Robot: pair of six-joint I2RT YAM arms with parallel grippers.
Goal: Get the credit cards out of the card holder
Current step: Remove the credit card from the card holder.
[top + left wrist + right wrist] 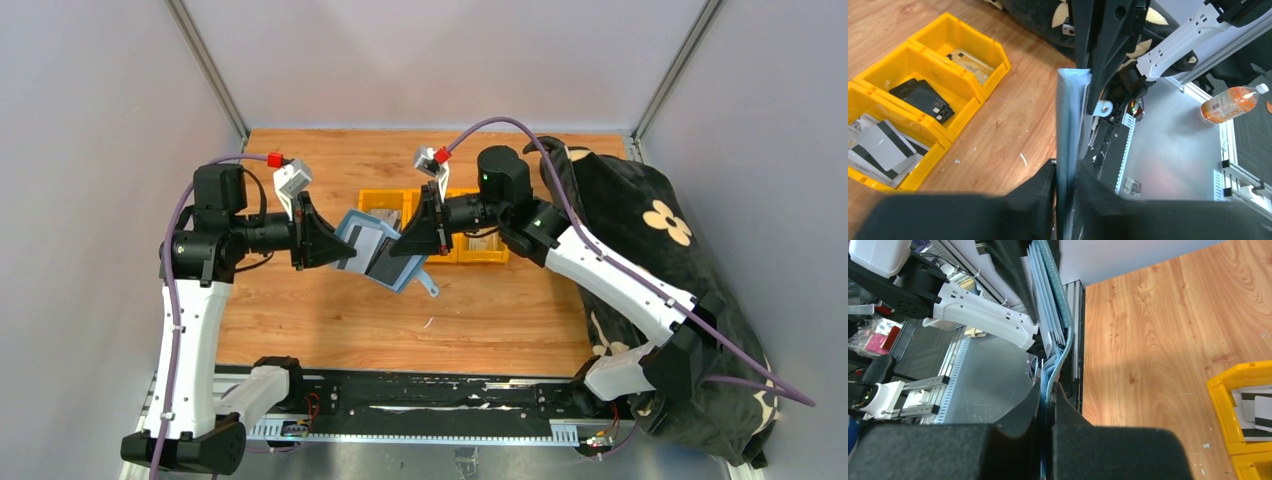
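The slate-blue card holder [372,248] hangs in the air between both grippers, tilted, its small tab [430,288] pointing down right. A pale grey card [366,240] and a dark grey card [386,263] show on its open face. My left gripper [343,245] is slightly open at the holder's left edge; in the left wrist view the holder [1068,120] stands edge-on between my fingers [1066,172]. My right gripper [408,240] is shut on the holder's right edge; in the right wrist view its thin blue layers [1045,300] run into the shut jaws [1048,392]. I cannot tell whether a card lies in that pinch.
Yellow bins [475,250] stand behind the holder on the wooden table; in the left wrist view they [923,60] hold loose cards, dark, white and tan. A dark flowered cloth [640,230] lies at the right. An orange bottle [1230,102] lies off the table.
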